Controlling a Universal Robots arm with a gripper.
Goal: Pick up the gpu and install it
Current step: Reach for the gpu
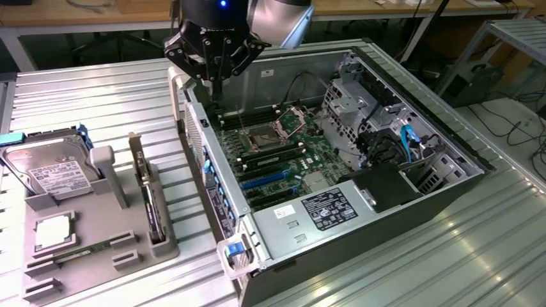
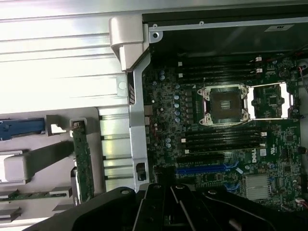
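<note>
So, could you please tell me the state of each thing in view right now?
gripper, shut, holding nothing
gpu, standing on edge in the tray, not held
case, lying on its side, open
blue slot, empty
hard drive, propped in the tray

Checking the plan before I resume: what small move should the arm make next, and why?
Probably shift the pincer toward the exterior view's left, over the gpu: it hangs shut and empty above the case edge, while the gpu stands on edge in the grey holder.
</note>
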